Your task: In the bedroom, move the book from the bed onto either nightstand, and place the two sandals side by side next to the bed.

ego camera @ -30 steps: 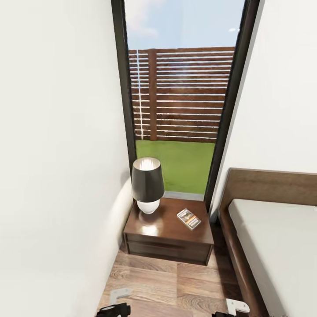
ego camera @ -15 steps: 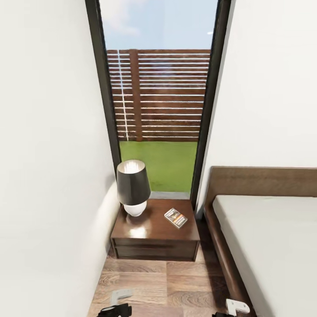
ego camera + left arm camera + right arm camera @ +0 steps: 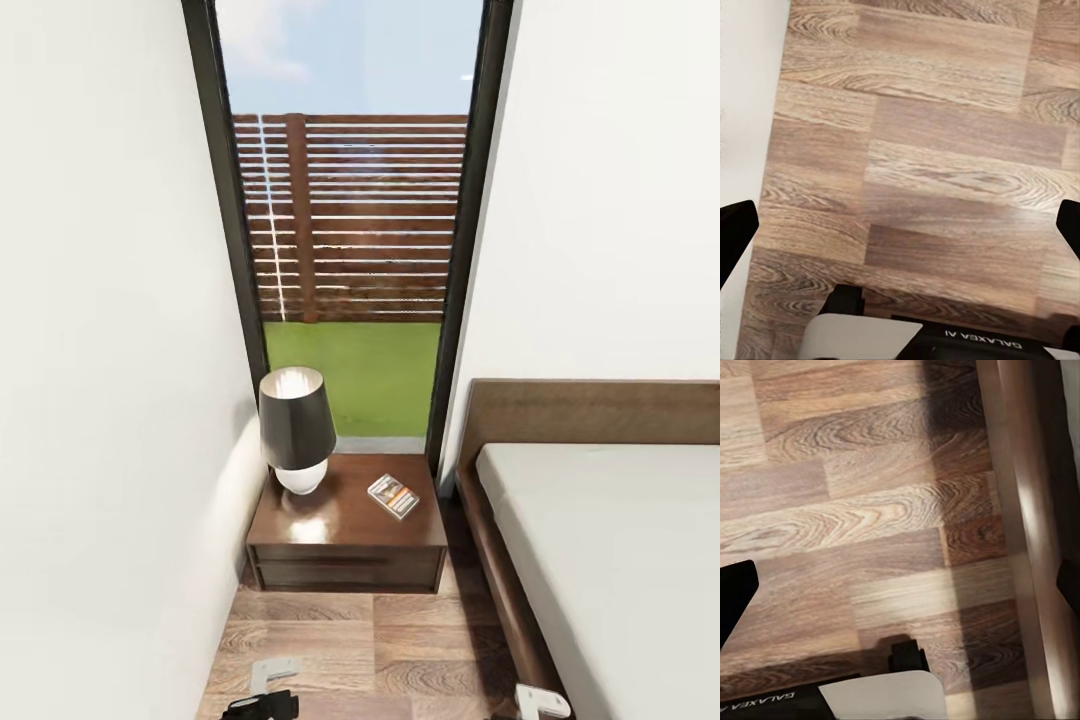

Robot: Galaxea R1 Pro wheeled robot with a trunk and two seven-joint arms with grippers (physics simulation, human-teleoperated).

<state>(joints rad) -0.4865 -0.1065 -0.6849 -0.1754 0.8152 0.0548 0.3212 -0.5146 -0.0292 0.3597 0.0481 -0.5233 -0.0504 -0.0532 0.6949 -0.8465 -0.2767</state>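
Note:
The book [image 3: 393,496], whitish-grey with an orange band, lies flat on the dark brown nightstand [image 3: 330,535], right of a lamp. To the right runs the bed [image 3: 610,560] with its grey mattress and brown headboard. The blue sandals are out of view. In the left wrist view my left gripper [image 3: 900,232] is open, its black fingertips [image 3: 735,240] far apart over bare wood floor. My right gripper [image 3: 900,589] is open too, above the floor beside the bed's frame [image 3: 1031,547]. Parts of both arms peek in at the head view's lower edge.
A black-shaded lamp [image 3: 296,430] with a white base stands on the nightstand's left half. A white wall [image 3: 100,400] closes the left side. A tall black-framed window [image 3: 350,220] behind shows a slatted fence and grass. A strip of plank floor [image 3: 370,650] lies between wall and bed.
The whole head view has shifted, so the camera moved: nightstand, window and bed now sit further left in the picture. The book lies where it did on the nightstand.

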